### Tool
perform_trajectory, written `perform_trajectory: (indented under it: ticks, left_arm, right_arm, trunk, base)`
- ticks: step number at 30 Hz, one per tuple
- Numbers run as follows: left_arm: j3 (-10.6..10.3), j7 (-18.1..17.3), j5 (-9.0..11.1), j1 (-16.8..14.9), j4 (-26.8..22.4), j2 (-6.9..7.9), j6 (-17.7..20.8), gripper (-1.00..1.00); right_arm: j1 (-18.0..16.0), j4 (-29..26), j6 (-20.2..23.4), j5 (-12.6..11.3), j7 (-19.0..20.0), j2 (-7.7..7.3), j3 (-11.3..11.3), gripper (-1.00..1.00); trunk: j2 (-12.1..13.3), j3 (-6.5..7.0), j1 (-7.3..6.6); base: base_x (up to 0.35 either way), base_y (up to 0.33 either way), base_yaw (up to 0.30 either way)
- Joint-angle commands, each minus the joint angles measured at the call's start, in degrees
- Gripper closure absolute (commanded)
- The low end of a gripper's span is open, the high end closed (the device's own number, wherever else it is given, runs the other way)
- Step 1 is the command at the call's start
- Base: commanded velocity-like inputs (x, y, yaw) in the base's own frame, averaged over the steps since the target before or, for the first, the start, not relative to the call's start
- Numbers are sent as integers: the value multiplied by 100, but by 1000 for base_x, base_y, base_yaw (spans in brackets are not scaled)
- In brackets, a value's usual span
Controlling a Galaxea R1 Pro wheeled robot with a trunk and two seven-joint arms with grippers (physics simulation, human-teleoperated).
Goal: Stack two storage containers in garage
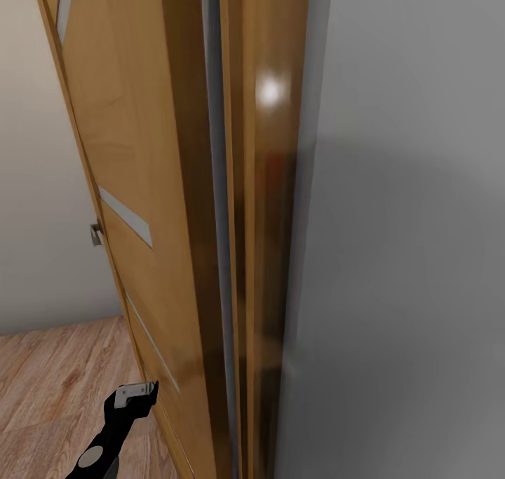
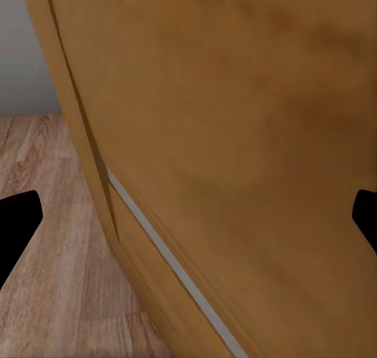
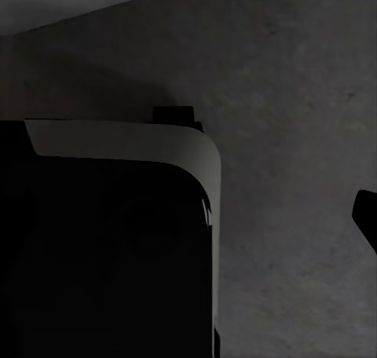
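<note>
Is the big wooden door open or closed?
Open. The door swings away from its frame, and wood floor shows beside it.

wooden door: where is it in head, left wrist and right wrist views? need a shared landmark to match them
Head view: the wooden door stands open, edge-on, left of centre, beside its frame and a grey wall.
Left wrist view: the door's face covers most of the picture, close up.
Right wrist view: not in it; dark concrete floor and a dark robot part.
Shared landmark: the pale inlay strip and the wood-plank floor.
</note>
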Motion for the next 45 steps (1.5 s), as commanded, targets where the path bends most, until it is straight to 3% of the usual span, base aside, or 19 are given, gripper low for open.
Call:
perform_trajectory:
  ticks: [1,45]
  left_arm:
    - [-24,-36,39,-6,-1,-2,-15,-100]
    - [-32,-36,39,-23,-1,-2,-15,-100]
  right_arm:
    - [-1,-10,18,-2,15,-1,-4,-100]
    - [-1,-8,18,-2,15,-3,-4,-100]
  trunk:
    - [-3,-5,0]
    - [-3,-5,0]
  base:
    - [0,0,0]
    - [0,0,0]
